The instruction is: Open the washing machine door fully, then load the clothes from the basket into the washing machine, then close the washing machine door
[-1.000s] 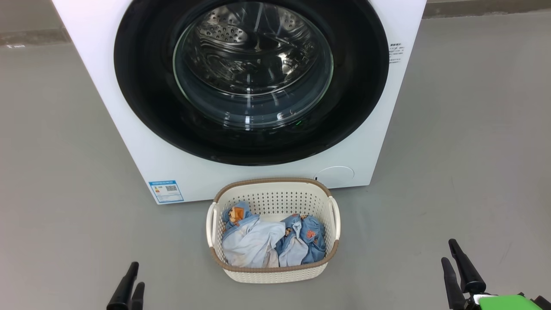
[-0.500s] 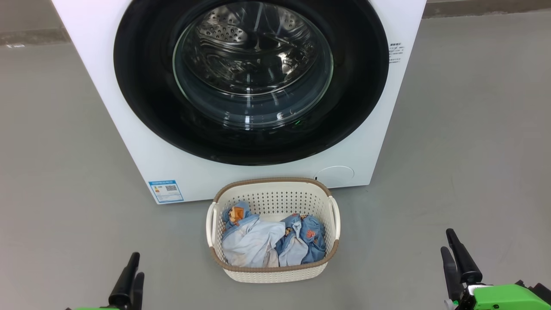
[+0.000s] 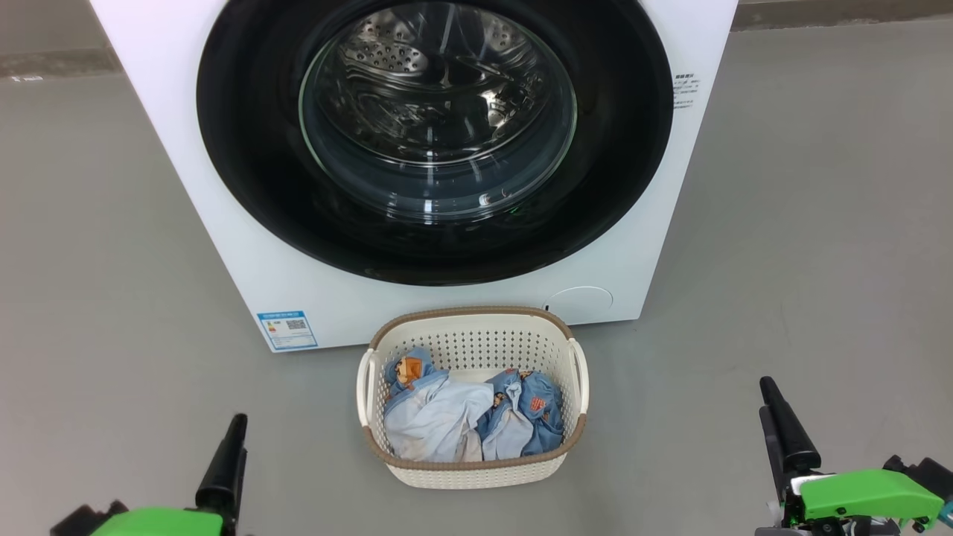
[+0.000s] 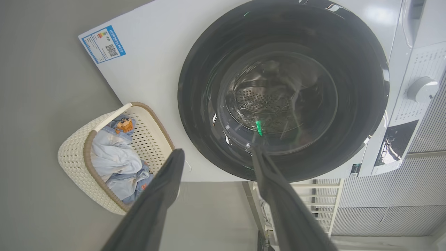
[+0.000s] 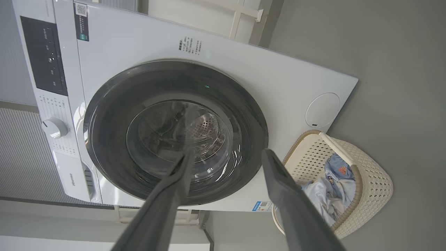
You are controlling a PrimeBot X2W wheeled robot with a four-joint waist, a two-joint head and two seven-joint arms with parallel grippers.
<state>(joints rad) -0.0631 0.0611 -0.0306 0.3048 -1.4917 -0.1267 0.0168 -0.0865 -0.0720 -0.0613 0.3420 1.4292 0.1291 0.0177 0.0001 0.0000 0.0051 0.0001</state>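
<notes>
Smooth grey floor (image 3: 112, 260) spreads on every side, with a darker, rougher strip (image 3: 52, 63) along its far edge. Farther back, a ribbed grey wall panel (image 4: 383, 209) and a white barred frame (image 4: 315, 185).

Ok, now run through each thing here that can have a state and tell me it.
washing machine door: shut.
basket: upright on the floor, holding clothes.
clothes: heaped in the basket.
left gripper: open, empty.
right gripper: open, empty.

Laundry room: washing machine (image 3: 417, 171), grey floor (image 3: 112, 298)
</notes>
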